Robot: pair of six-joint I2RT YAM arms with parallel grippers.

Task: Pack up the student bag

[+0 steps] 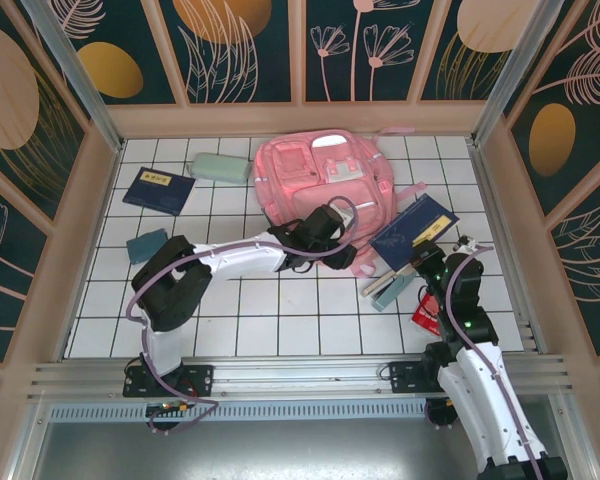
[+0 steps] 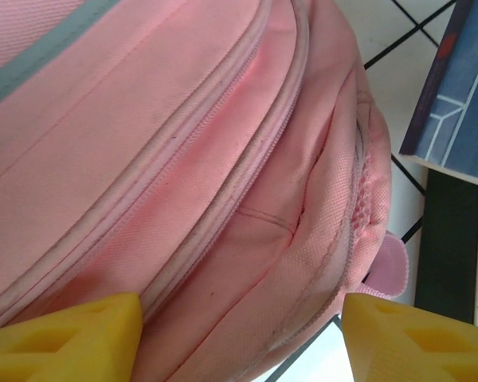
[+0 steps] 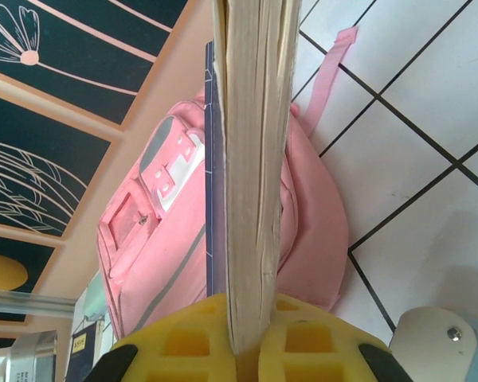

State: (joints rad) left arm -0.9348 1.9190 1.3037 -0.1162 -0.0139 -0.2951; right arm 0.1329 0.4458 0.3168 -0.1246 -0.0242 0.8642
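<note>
Right fingers clamp a navy book, left fingers stand apart just over the student bag lying apparently zipped on the worktop, so packing looks barely begun, pencil case outside.

Matt pink woven cloth of the student bag; paper-edged book

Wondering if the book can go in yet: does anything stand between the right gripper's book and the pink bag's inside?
Yes: on the student bag the zip looks closed near the left gripper, jaws open, so no opening shows. The right gripper holds the blue book beside the bag, nothing else between them.
</note>
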